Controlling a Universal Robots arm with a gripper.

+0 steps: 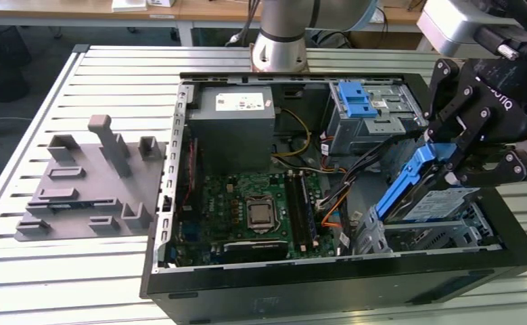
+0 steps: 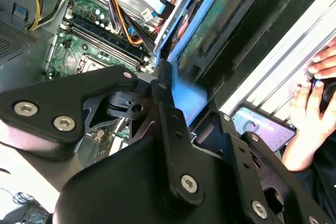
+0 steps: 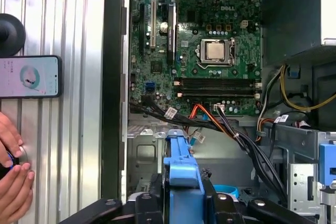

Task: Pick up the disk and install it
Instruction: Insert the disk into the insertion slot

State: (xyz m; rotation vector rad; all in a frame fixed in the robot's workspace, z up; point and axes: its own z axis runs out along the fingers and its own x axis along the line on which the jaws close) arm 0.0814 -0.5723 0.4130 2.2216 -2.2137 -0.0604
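The gripper (image 1: pixel 469 157) was clenched on the upper end of the disk (image 1: pixel 430 202), holding it tilted, its lower end down at the silver drive cage (image 1: pixel 425 238); whether it touched the cage could not be told. In the exterior view this lay at about three o'clock from the motherboard (image 1: pixel 249 206), inside the open computer case (image 1: pixel 335 288). The grey drive bay (image 1: pixel 376 122) with its blue latch (image 1: pixel 358 100) stood at eleven o'clock from the disk, the power supply (image 1: pixel 231 128) at twelve o'clock from the motherboard. In the first wrist view a person's hand (image 3: pixel 13 179) rested on the slatted table (image 3: pixel 79 129) near a phone (image 3: pixel 29 76)
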